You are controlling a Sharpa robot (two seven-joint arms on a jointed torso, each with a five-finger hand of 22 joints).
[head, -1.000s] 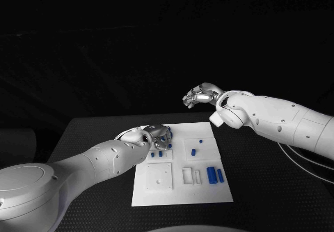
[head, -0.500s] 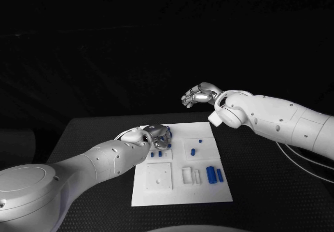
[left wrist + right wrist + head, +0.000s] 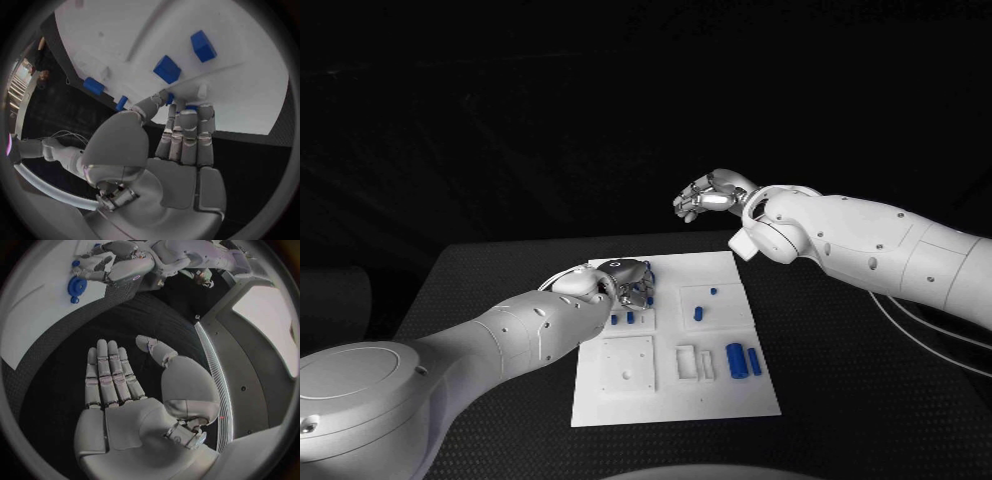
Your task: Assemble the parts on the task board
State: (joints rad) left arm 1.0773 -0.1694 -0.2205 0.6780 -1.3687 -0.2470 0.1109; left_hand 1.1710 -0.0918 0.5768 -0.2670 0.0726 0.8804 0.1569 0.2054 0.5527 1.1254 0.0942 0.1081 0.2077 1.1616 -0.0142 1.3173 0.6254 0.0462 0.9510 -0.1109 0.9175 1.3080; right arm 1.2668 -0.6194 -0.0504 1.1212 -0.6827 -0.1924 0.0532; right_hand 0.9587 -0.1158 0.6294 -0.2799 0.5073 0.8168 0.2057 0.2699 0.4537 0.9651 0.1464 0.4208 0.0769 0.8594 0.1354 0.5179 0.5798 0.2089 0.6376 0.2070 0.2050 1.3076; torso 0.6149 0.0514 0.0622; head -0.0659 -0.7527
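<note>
Barely shifted from 1 second ago: left hand [image 3: 626, 279] still low over the far-left corner of the task board [image 3: 733, 395], right hand [image 3: 711, 196] still raised beyond the far edge, drifted a touch inward. In the left wrist view, left hand [image 3: 181, 135] bent down with fingertips [image 3: 187, 102] touching the white plate, a sliver of blue showing between them; probably pinching or pressing a small part into place, though cannot tell for certain whether anything is held. Right hand [image 3: 125, 385] flat and spread, holding nothing, likely parked high to leave the board free for the other arm. Outward from the left hand: 2 blue blocks [image 3: 167, 69] lying on the board just past the fingertips, 2 short blue pegs [image 3: 622, 320] near the wrist in the head view, a slanted blue piece [image 3: 700, 314] in the next recess, a larger blue cylinder [image 3: 736, 359] with a slimmer one beside it toward the near-right. Parts small, smooth, bright blue, scattered loose; assembly seemingly at an early stage.
</note>
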